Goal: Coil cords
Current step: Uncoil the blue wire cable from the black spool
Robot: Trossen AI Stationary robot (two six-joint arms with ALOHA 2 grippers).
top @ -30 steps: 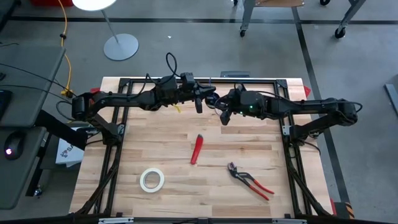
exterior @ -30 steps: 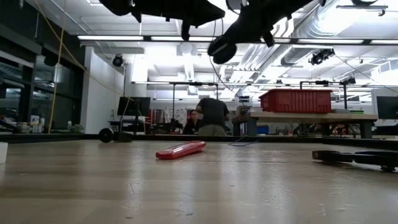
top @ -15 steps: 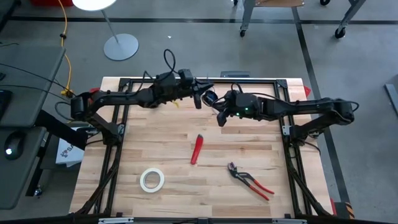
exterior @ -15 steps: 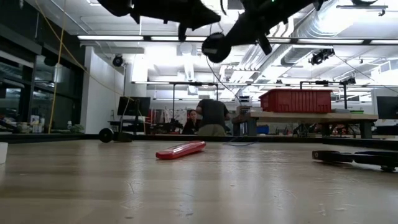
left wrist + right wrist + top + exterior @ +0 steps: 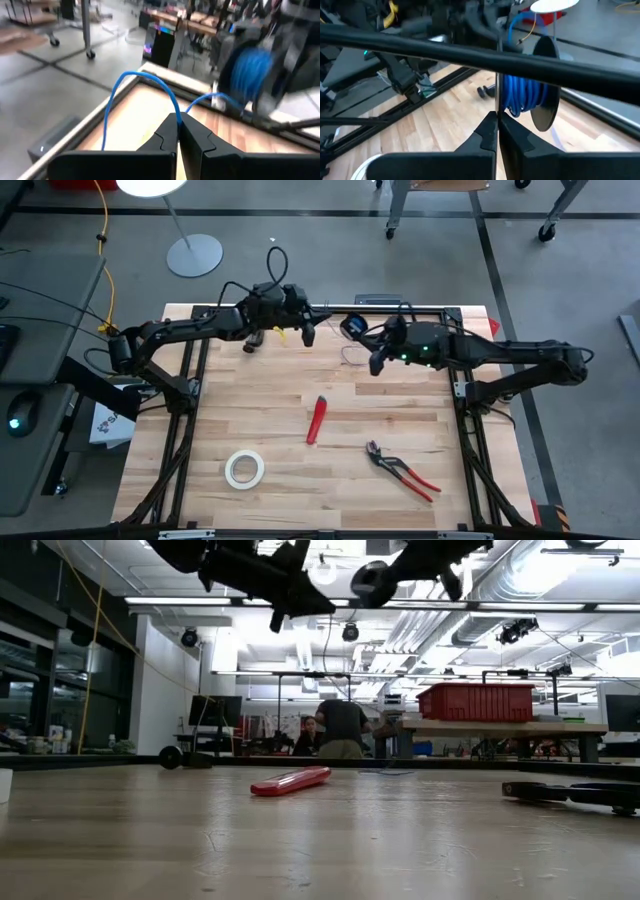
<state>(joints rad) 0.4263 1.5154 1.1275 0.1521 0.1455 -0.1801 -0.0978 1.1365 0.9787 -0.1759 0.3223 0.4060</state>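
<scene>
The cord is a thin blue wire (image 5: pixel 131 76), partly wound on a small black spool (image 5: pixel 524 92). The spool (image 5: pixel 352 327) hangs high over the table's far middle, with my right gripper (image 5: pixel 497 119) shut on it. Just left of it, my left gripper (image 5: pixel 177 119) is shut on the wire a short way from the spool (image 5: pixel 250 70). In the high view my left gripper (image 5: pixel 306 334) and my right gripper (image 5: pixel 363 332) point toward each other. In the low view both are near the top edge, well above the table, the spool (image 5: pixel 370 580) at my right gripper. My left gripper pinches the wire (image 5: pixel 176 111) between its two shut fingertips, coming at it about level from the table's left. One strand arcs up in a slack loop (image 5: pixel 140 75) and drops away. The other runs slack to the spool. My right gripper pinches the rim of the spool's near flange (image 5: pixel 497 102), seen edge-on, between its two fingertips, coming about level from the table's right. The spool is lifted clear of the table, and its wound blue wire (image 5: pixel 520 95) and far flange (image 5: pixel 546 90) lie beyond the fingers.
On the table lie a red-handled cutter (image 5: pixel 317 420), a white tape roll (image 5: pixel 244 469) and red-handled pliers (image 5: pixel 402 470). Black frame bars (image 5: pixel 400 310) run along the table's edges. A person (image 5: pixel 335 730) works far behind the table.
My left gripper has swung toward the table's far left with the wire. My right gripper has risen and drawn back toward the right and far edge, and the spool has gone up with it. The gap between the two grippers has widened.
</scene>
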